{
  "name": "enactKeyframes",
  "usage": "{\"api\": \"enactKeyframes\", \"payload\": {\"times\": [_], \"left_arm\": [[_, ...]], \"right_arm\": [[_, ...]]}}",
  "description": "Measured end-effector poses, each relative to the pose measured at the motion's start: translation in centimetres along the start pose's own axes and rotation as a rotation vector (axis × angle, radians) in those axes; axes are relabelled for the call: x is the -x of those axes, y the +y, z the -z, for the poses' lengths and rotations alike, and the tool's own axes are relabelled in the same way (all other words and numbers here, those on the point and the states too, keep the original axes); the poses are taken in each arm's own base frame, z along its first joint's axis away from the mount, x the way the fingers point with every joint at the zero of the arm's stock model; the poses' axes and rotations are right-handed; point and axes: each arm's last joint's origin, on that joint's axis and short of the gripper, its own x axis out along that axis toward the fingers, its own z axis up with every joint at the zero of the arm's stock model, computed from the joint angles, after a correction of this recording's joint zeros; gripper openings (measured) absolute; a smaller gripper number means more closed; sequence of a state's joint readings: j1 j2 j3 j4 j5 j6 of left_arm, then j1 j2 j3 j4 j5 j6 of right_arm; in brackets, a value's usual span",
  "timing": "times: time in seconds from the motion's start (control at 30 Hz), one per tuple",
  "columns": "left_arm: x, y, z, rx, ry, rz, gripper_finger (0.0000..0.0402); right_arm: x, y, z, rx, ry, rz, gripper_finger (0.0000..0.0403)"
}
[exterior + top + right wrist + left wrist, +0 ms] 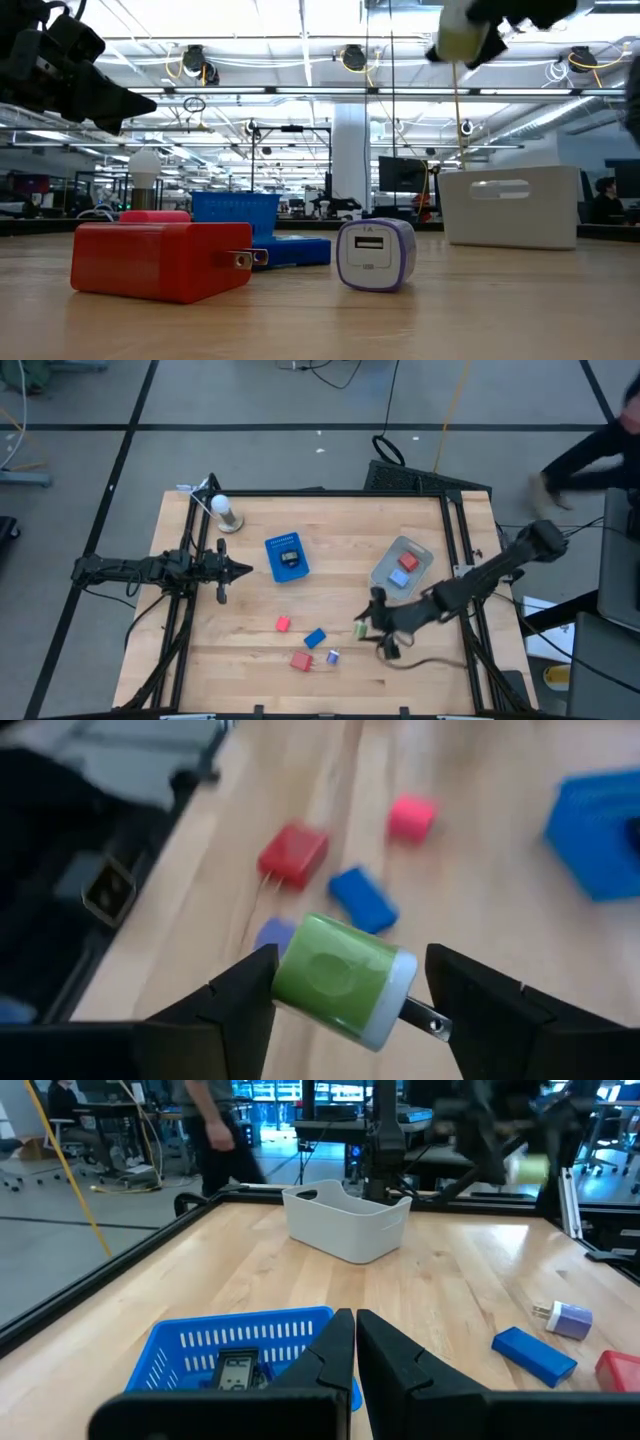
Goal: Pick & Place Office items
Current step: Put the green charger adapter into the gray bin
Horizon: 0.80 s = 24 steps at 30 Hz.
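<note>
Four small office items lie on the pale wooden table (250, 600) near its front edge — a red plug-in block (301, 661), a pink-red cube (283, 624), a blue rectangular block (315, 638) and a purple-and-white USB charger (374, 254), whose face carries small print too fine to read. The right gripper (345, 982) holds a fifth, a green-and-white plug adapter (346, 978), between its fingers above the table, probably to carry it to the grey translucent bin (402, 565), which already holds a red and a blue piece. The left gripper (355, 1342) waits, jaws closed and empty, just beside the blue slatted basket (215, 1342).
</note>
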<state>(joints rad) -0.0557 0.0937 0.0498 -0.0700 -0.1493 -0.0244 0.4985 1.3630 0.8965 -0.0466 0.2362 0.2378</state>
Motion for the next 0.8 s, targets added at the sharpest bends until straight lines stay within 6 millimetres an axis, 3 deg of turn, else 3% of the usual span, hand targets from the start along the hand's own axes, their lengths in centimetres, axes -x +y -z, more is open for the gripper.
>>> {"api": "enactKeyframes", "payload": {"times": [0.23, 0.43, 0.8], "left_arm": [[0.0, 0.0, 0.0, -0.014, 0.0, 0.0, 0.0019], [0.0, 0.0, 0.0, -0.014, -0.001, -0.001, 0.0019], [0.0, 0.0, 0.0, -0.015, -0.001, -0.002, 0.0019]], "right_arm": [[6.0, -4.4, 0.1, 0.058, -0.19, 0.064, 0.0227], [10.6, -7.8, 1.9, 0.035, -0.395, 0.121, 0.0227], [13.6, -10.6, 7.8, -0.044, -0.548, 0.215, 0.0227]]}}
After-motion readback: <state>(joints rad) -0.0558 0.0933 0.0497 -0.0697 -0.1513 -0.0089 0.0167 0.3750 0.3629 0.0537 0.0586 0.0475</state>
